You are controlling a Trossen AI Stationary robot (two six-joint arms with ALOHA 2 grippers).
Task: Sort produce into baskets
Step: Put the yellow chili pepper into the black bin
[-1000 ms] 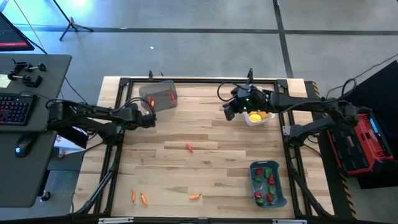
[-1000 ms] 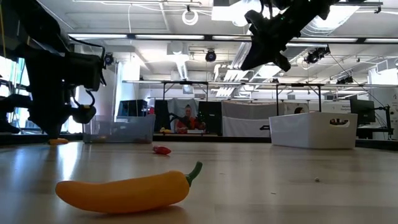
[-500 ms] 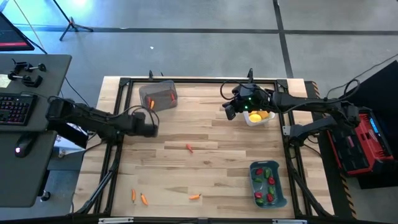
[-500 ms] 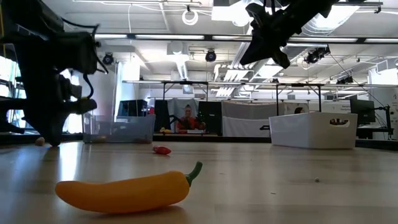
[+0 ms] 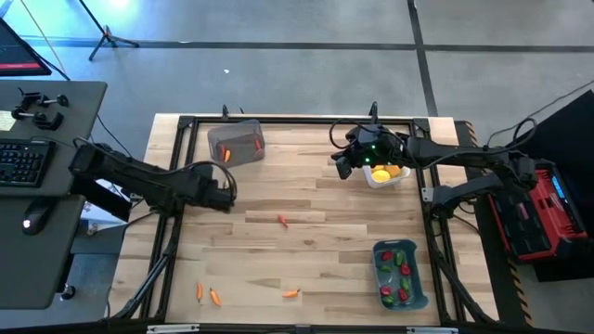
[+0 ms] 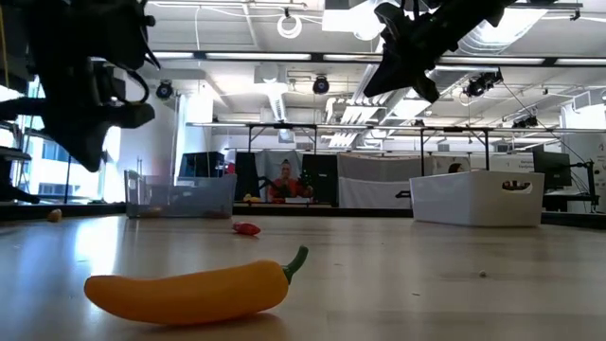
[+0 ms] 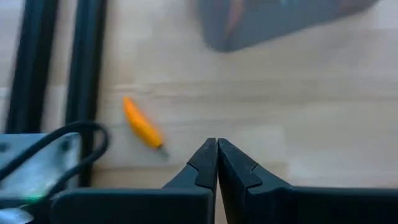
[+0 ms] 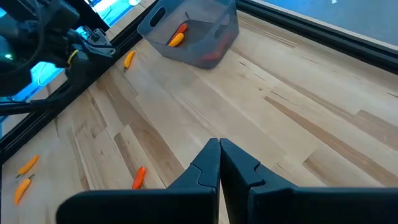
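Observation:
My left gripper (image 5: pixel 224 193) hangs shut and empty above the table's left side, near of the smoky grey basket (image 5: pixel 237 142), which holds orange pieces (image 8: pixel 176 38). A small orange piece (image 7: pixel 142 124) lies on the wood by the left frame rail, ahead of the fingers. My right gripper (image 5: pixel 343 165) hovers shut and empty beside the white basket (image 5: pixel 385 174), which holds yellow fruits. The blue-grey basket (image 5: pixel 400 275) at the near right holds red and green peppers. A red pepper (image 5: pixel 282 220) lies mid-table.
Two orange carrots (image 5: pixel 207 293) and another orange piece (image 5: pixel 290 293) lie near the front edge; the last fills the low view's foreground (image 6: pixel 189 289). A black frame rail (image 5: pixel 176 232) runs along the table's left side. Bare wood lies between the baskets.
My left gripper has risen and gone toward the table's near edge, away from the grey basket, staying shut. The small orange piece under it has shifted a little toward the table's left edge and now lies clear of the fingers.

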